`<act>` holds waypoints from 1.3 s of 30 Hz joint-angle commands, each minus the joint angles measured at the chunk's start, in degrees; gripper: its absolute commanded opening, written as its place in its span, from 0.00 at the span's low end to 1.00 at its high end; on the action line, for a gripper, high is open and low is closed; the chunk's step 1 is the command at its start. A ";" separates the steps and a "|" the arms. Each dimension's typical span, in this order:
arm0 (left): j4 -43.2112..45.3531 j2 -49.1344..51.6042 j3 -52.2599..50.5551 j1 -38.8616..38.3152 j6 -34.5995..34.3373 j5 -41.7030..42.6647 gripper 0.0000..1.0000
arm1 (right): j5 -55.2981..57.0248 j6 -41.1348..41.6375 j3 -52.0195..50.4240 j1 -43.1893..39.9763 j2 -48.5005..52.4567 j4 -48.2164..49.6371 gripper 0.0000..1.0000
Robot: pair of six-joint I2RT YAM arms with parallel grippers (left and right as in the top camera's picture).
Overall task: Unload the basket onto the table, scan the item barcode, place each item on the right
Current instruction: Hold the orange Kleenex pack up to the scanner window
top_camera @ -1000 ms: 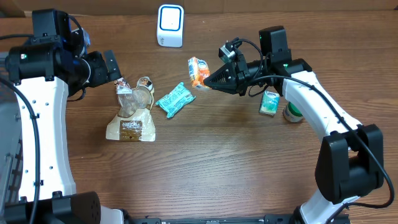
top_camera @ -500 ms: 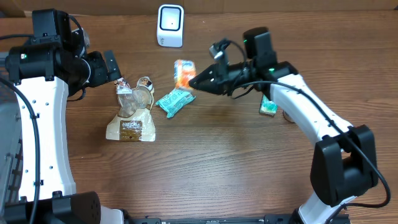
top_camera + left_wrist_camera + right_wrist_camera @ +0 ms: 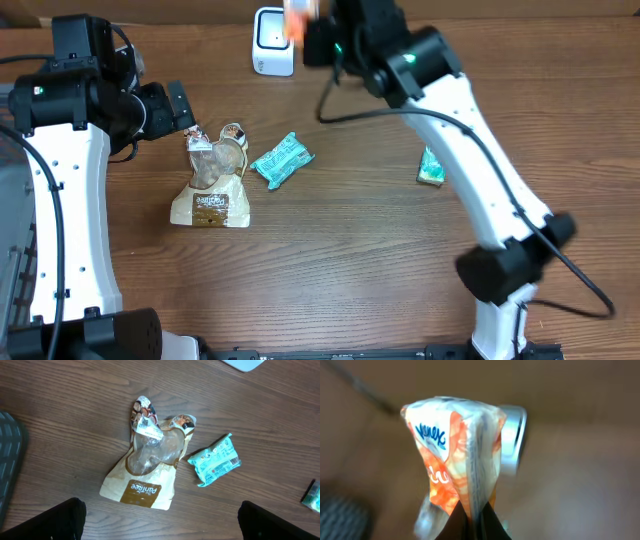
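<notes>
**Item 1, tissue pack** [image 3: 451, 455]: your task item, a soft orange-and-white pack with blue brand lettering. The right gripper [image 3: 472, 527] holds it by its lower edge, jaws clenched tight on the wrapper. The pack stands up from the fingers, off the table [image 3: 350, 260]. From overhead you find it at the far edge, just beside the top of the scanner [image 3: 273, 45].

**Item 2, scanner:** a white upright unit with a blue-rimmed window, standing at the far edge. In the right wrist view a pale shape sits behind the pack. It is probably this unit, but it is too blurred for you to be sure.

**Item 3, left gripper** [image 3: 178, 108]: spread wide and grasping nothing. It hangs over the left side of the table, above the brown bag [image 3: 147, 472].

**Item 4, remaining stock:** the brown bag, a teal packet [image 3: 215, 460] near it and a green carton [image 3: 432, 167] well apart on the right. All lie flat on the wood and neither arm touches them.

**Progress, as a judgement:**
- Pick-up and lift look complete.
- Presentation to the scanner appears under way.
- You cannot tell which face carries the barcode, nor whether it faces the window.
- Nothing visible shows a read.

**Left for you:**
- Square the barcode to the window.
- Get the scan.
- Put the pack down
</notes>
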 commanded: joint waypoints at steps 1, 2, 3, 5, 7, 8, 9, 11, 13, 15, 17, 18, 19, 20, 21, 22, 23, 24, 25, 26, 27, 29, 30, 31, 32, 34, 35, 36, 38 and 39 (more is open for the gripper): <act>0.07 -0.85 0.39 0.15 0.42 0.22 1.00 | 23.34 -18.73 2.75 1.81 8.79 12.11 0.04; 0.07 -0.85 0.39 0.15 0.42 0.22 1.00 | 25.05 -22.75 2.75 1.95 10.14 15.78 0.04; 0.04 -0.85 0.39 0.15 0.42 0.22 1.00 | 26.38 -27.82 2.73 1.95 12.13 20.20 0.04; 0.07 -0.85 0.39 0.15 0.44 0.22 1.00 | 27.58 -37.27 2.71 1.92 15.39 27.08 0.04; 0.07 -0.85 0.39 0.15 0.42 0.22 1.00 | 27.52 -47.93 2.69 1.92 18.86 34.27 0.04; 0.07 -0.85 0.39 0.15 0.42 0.22 1.00 | 27.50 -53.86 2.69 1.92 21.05 37.77 0.04; 0.07 -0.85 0.39 0.15 0.42 0.22 1.00 | 27.50 -56.76 2.69 1.92 22.27 39.65 0.04; 0.07 -0.85 0.39 0.15 0.42 0.22 1.00 | 25.66 -66.16 2.67 1.92 25.64 41.51 0.04; 0.07 -0.85 0.39 0.15 0.42 0.22 1.00 | 24.57 -73.75 2.64 1.92 28.96 41.48 0.04; 0.07 -0.85 0.39 0.15 0.42 0.22 1.00 | 24.46 -74.03 2.64 1.92 30.03 41.51 0.04; 0.04 -0.85 0.39 0.15 0.42 0.22 1.00 | 23.78 -74.01 2.62 1.86 30.77 41.38 0.04; 0.07 -0.85 0.39 0.15 0.42 0.22 1.00 | 23.34 -74.03 2.56 1.86 30.99 41.29 0.04; 0.07 -0.85 0.39 0.15 0.42 0.22 1.00 | 22.43 -74.03 2.32 1.88 30.99 41.24 0.04; 0.07 -0.85 0.39 0.15 0.44 0.22 1.00 | 21.97 -74.03 2.29 1.88 30.99 41.24 0.04; 0.07 -0.85 0.39 0.15 0.42 0.22 1.00 | 21.92 -74.03 2.29 1.88 30.99 41.22 0.04; 0.07 -0.85 0.39 0.15 0.42 0.22 1.00 | 21.92 -74.01 2.27 1.88 30.99 41.11 0.04; 0.04 -0.85 0.39 0.15 0.42 0.22 1.00 | 21.90 -73.99 2.27 1.88 30.99 41.03 0.04; 0.07 -0.85 0.39 0.15 0.42 0.22 1.00 | 21.92 -74.01 2.27 1.88 30.99 40.94 0.04; 0.07 -0.85 0.39 0.15 0.44 0.22 1.00 | 21.92 -74.01 2.27 1.88 30.99 40.76 0.04; 0.04 -0.85 0.39 0.15 0.42 0.22 1.00 | 21.92 -74.01 2.27 1.88 30.99 40.59 0.04; 0.07 -0.85 0.39 0.15 0.42 0.22 1.00 | 21.92 -73.99 2.27 1.88 30.99 40.44 0.04; 0.07 -0.85 0.39 0.15 0.42 0.22 1.00 | 21.94 -73.96 2.27 1.92 30.99 39.89 0.04; 0.07 -0.85 0.39 0.15 0.44 0.22 1.00 | 21.94 -73.96 2.27 1.92 30.99 39.52 0.04; 0.07 -0.85 0.39 0.15 0.42 0.22 1.00 | 21.94 -73.99 2.27 1.95 30.99 39.06 0.04; 0.07 -0.85 0.39 0.15 0.42 0.22 1.00 | 21.97 -73.99 2.27 1.92 30.97 38.69 0.04; 0.07 -0.85 0.39 0.15 0.44 0.22 0.99 | 22.08 -73.79 2.27 1.92 30.49 37.46 0.04; 0.07 -0.85 0.39 0.15 0.42 0.22 1.00 | 22.05 -73.31 2.27 1.95 30.14 36.98 0.04; 0.07 -0.85 0.39 0.15 0.42 0.22 1.00 | 21.99 -72.26 2.27 1.92 29.64 36.68 0.04; 0.07 -0.85 0.39 0.15 0.42 0.22 1.00 | 20.68 -67.34 2.29 1.92 27.02 35.71 0.04; 0.04 -0.85 0.39 0.15 0.42 0.22 1.00 | 19.06 -65.35 2.29 1.81 25.57 34.47 0.04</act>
